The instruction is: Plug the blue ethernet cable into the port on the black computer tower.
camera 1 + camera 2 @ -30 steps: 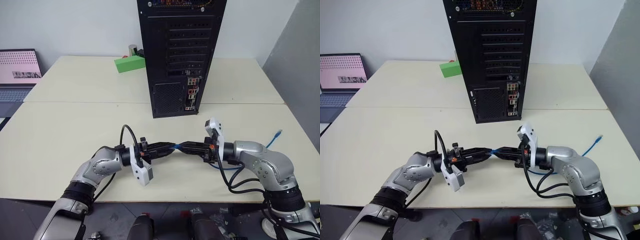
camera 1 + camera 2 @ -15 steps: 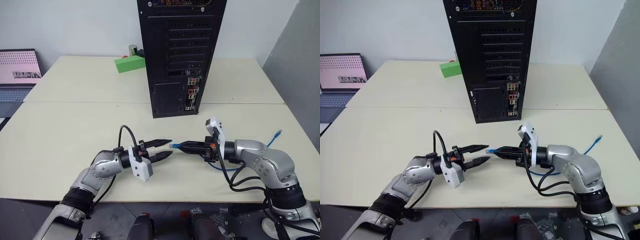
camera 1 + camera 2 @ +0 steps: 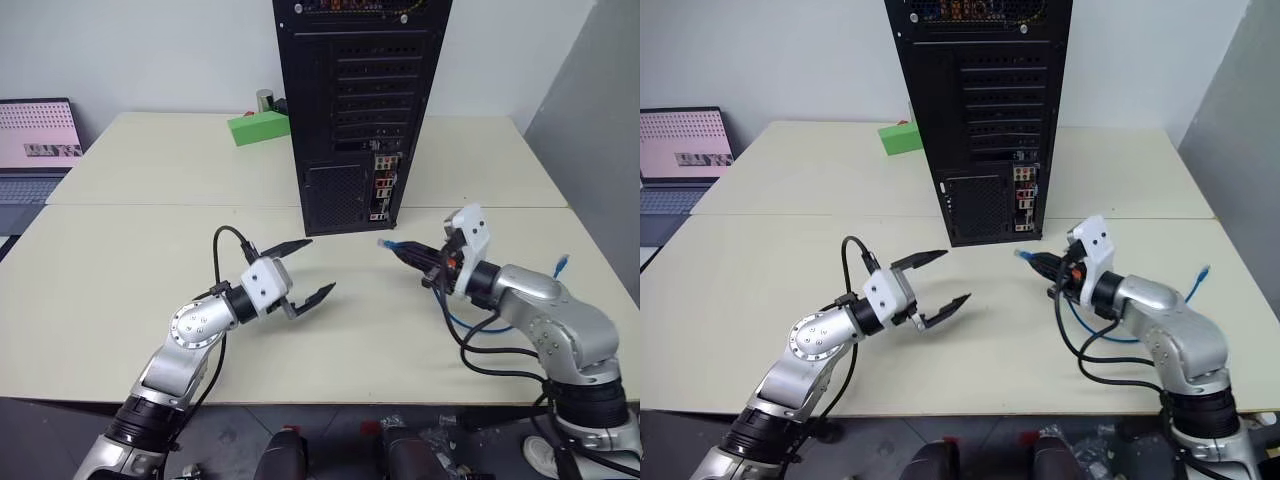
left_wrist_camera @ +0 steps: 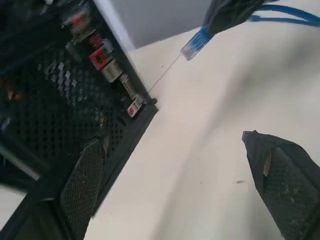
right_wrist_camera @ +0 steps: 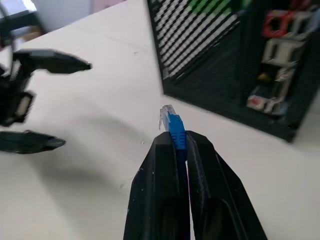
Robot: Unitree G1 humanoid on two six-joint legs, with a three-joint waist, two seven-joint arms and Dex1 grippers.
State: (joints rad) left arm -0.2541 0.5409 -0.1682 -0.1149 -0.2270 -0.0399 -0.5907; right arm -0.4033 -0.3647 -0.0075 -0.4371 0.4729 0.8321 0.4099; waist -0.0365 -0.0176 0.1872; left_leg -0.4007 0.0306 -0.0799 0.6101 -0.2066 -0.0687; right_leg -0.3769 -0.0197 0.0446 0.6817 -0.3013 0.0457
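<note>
The right gripper [image 5: 174, 145] clenches the cable [image 5: 172, 125] just behind its plug, near the tower [image 3: 360, 110]. The left gripper [image 3: 305, 270] is released. Square the plug to the port [image 3: 379, 184], then push straight in.

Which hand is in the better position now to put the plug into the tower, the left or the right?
The right hand. It is shut on the blue ethernet cable, with the plug sticking out toward the black computer tower and its connector strip. The left hand is open and holds nothing.
</note>
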